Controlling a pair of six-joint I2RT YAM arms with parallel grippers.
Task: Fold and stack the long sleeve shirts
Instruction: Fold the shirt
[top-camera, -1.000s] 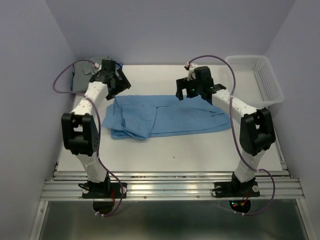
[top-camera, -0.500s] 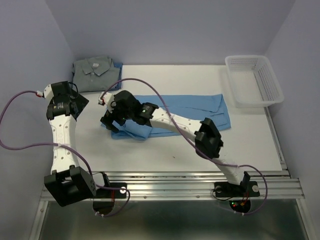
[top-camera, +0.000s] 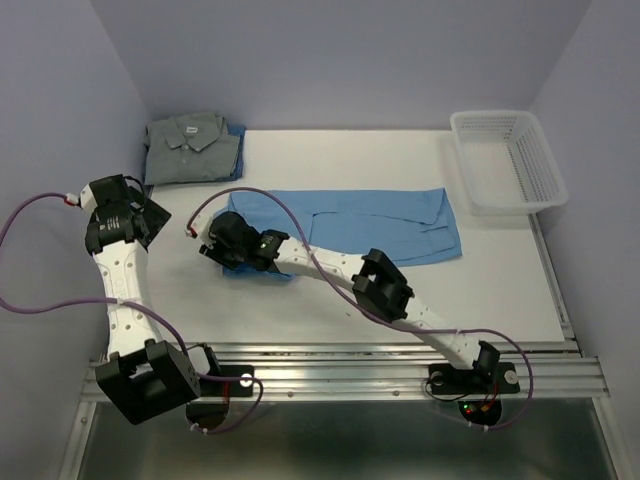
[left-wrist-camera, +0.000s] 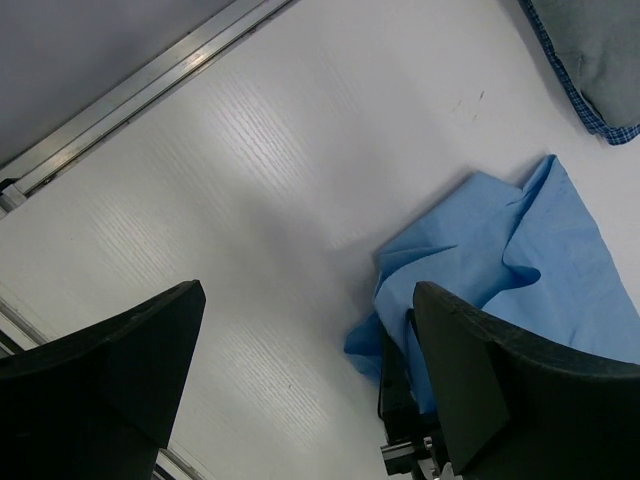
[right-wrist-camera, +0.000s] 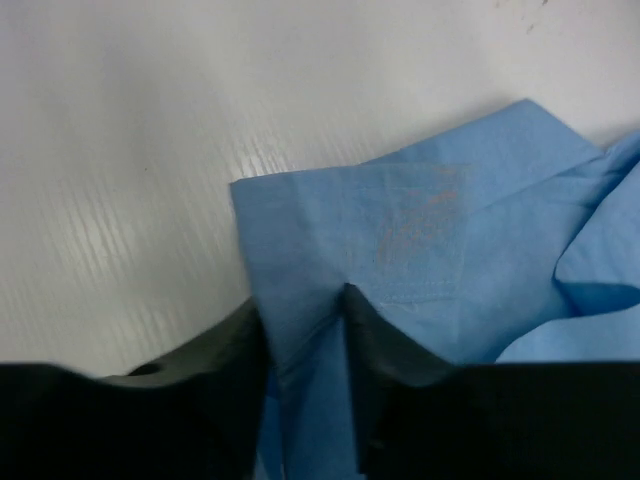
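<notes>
**RIGHT JAWS CLOSING ON SHIRT CORNER, LEFT JAWS WIDE**

My right arm reaches low across the table (top-camera: 280, 312) toward its left side. My right gripper (right-wrist-camera: 300, 310) is closing on a fold at the near-left corner of the light blue shirt (top-camera: 370, 215); the right wrist view shows this. My left gripper (left-wrist-camera: 310, 350) hangs wide open over bare table near the left edge. The grey-green shirt (top-camera: 190, 148) lies folded far left, the basket (top-camera: 545, 170) far right.

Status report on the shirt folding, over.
Right gripper closing on near-left corner of light blue shirt. Left gripper open, off the cloth. Grey-green shirt folded, far left corner. Basket far right, no obstruction.
</notes>
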